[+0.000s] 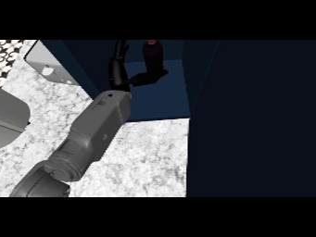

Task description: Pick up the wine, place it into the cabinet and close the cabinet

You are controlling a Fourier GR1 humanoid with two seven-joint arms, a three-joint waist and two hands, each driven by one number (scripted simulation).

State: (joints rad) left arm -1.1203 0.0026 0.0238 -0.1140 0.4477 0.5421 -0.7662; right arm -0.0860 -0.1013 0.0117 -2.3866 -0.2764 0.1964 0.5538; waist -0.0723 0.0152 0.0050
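The wine bottle [153, 54] stands inside the dark cabinet [161, 99]; the hand [127, 74] beside it is spread wide, holding nothing; the door looks not yet closed.

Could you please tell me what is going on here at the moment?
One grey forearm reaches from the lower left across the marble counter into the open dark blue cabinet. Its robot hand is open, fingers extended, with the thumb beside the dark wine bottle, which stands upright inside the cabinet. The bottle appears to be set down already. The cabinet door at the right is open, so closing remains. No other robot hand is in view.
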